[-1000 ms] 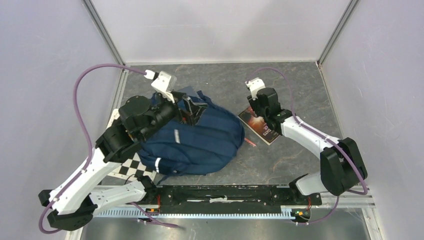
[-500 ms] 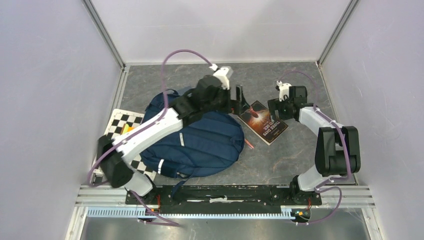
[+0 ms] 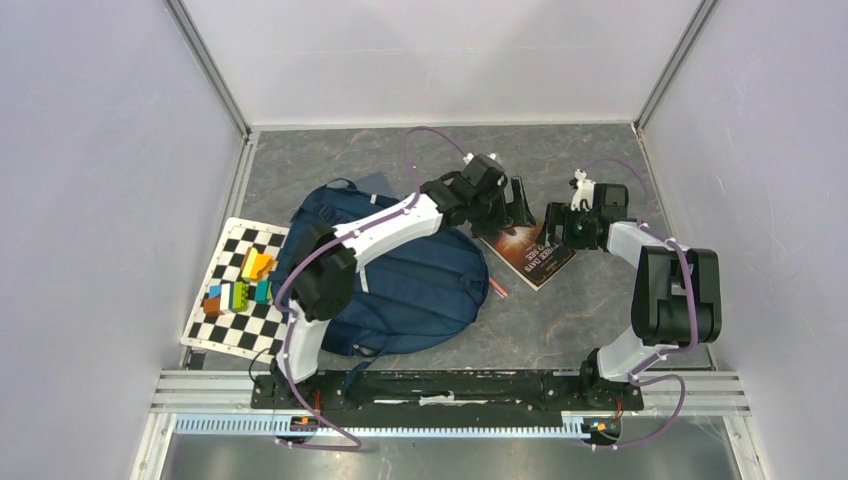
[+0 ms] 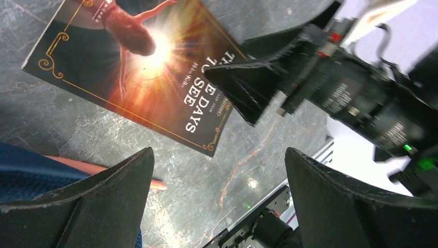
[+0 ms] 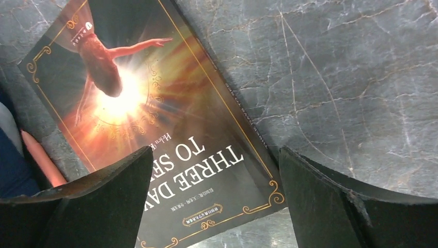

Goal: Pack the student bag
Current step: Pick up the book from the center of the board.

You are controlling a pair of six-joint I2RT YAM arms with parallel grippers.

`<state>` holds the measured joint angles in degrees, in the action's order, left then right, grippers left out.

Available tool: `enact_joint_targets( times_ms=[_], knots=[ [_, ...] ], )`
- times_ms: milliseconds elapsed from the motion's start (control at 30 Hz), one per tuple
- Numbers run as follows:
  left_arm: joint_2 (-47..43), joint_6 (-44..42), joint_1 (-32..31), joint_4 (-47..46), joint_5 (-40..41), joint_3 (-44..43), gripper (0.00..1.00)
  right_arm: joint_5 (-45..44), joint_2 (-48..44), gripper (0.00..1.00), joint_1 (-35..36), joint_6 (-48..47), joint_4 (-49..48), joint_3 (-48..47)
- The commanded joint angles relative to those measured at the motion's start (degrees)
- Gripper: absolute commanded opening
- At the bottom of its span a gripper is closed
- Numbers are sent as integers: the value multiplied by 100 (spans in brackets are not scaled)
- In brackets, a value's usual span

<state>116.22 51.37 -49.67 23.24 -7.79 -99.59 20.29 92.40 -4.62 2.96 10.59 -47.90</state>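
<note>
Grey marbled tabletop (image 3: pixel 600 320) is carrying a checkerboard mat (image 3: pixel 215 330) at 8 o'clock, with coloured blocks (image 3: pixel 240 285) lying on it. Beside it the student bag (image 3: pixel 410 290) is lying flat, its contents hidden. At the bag's 2 o'clock, the left gripper (image 3: pixel 517 203) is hovering, fingers apart, over a book (image 3: pixel 530 258). The right gripper (image 3: pixel 553 230) is facing it from 3 o'clock, fingers likewise spread.

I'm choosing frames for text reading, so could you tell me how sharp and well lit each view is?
Top view: even, soft light, no harsh shadows, book title tiny. Left wrist view: cover sharp, wall at upper right washed out, left fingers dark and soft. Right wrist view: title crisp though upside down, right fingers dark silhouettes.
</note>
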Motion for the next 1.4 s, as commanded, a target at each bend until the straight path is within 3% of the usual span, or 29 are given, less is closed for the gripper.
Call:
enact_joint_targets(
  times_ms=[0, 267, 500, 767, 933, 1100, 1367],
  knots=[
    [481, 615, -64, 536, -77, -564, 100, 401, -145, 93, -20, 802, -105, 453],
    [966, 938, -78, 1373, 38, -635, 100, 254, -735, 86, -21, 1355, -13, 1142],
    [1180, 1032, -65, 1655, 390, -763, 100, 77, -1039, 84, -21, 1294, -74, 1178],
    [1672, 927, 35, 1854, 362, -1028, 100, 152, -267, 94, -82, 546, 57, 179],
    [1908, 757, 94, 1771, 243, -1132, 98, 1114, 490, 91, -83, 385, -121, -257],
    [1998, 390, 137, 1635, 86, -1068, 81, 2135, 1252, 88, -83, 50, 286, -626],
    [1836, -87, 186, 803, -221, -577, 44, 3644, 1689, 84, -74, -226, 849, -589]
  ],
)
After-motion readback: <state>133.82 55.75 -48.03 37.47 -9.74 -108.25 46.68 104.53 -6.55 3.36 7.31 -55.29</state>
